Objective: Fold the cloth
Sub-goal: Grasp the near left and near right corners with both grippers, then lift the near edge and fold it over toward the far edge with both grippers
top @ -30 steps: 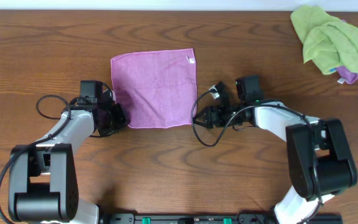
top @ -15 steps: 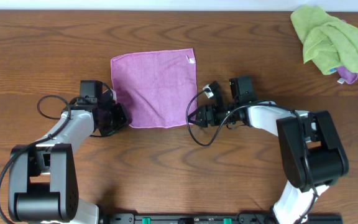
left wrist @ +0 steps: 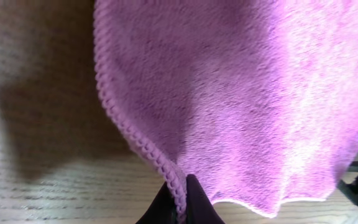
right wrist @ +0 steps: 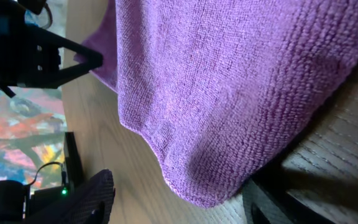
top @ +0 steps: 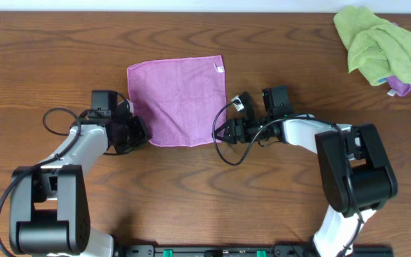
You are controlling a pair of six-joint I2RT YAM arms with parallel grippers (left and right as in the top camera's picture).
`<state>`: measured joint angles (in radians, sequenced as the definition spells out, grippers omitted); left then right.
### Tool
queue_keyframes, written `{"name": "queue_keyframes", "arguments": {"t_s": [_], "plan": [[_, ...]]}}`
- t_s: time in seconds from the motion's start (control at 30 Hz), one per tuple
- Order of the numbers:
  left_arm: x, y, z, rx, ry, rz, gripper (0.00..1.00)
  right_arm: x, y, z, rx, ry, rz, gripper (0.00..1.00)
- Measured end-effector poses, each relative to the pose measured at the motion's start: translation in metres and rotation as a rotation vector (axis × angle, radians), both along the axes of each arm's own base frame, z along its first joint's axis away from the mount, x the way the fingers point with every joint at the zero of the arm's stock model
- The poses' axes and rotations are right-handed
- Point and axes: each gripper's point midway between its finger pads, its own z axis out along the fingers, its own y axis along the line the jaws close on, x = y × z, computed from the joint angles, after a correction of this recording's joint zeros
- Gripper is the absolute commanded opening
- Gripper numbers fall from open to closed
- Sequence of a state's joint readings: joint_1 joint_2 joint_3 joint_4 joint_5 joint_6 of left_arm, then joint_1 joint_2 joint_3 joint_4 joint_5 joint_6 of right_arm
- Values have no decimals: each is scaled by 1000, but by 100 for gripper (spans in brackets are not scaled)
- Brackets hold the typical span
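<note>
1. While the cloth is lying flat near the middle of the table, its two near corners are sitting right at the grippers.
2. At the near-left corner, the left gripper is pinching the hem, jaws closed on it.
3. At the near-right corner, the right gripper is standing open, with its fingers straddling the corner and not gripping yet.
4. Risk: the right jaws could be closing on only a sliver of hem, so that corner would be slipping out on the lift and skewing the fold.
5. Risk: with the fingertips riding this low, they could be scraping the wood and dragging the cloth instead of raising it.
6. Both arms are reaching low and inward from the near edge, elbows out, wrists close to the tabletop.
7. A lime-green cloth is lying bunched at the far-right corner, well apart.
</note>
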<state>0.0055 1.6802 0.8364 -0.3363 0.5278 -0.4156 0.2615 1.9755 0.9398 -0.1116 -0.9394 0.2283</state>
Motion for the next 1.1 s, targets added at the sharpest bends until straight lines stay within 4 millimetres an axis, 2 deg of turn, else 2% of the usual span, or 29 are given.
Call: {"name": "queue_keyframes", "arguments": {"t_s": [0.1, 0.43, 0.73, 0.97, 1.1], "plan": [[7, -4, 9, -27, -19, -5, 6, 0, -1, 0, -11, 10, -2, 74], [42, -11, 51, -72, -105, -21, 6, -4, -5, 1, -47, 42, -10, 76], [49, -12, 63, -76, -122, -23, 6, -6, -3, 1, -64, 38, -3, 78], [68, -12, 93, -88, -174, -27, 6, -8, -1, 1, -85, 36, 2, 78], [77, -6, 106, -86, -204, -13, 6, -8, -1, 1, -88, 38, 2, 79]]}}
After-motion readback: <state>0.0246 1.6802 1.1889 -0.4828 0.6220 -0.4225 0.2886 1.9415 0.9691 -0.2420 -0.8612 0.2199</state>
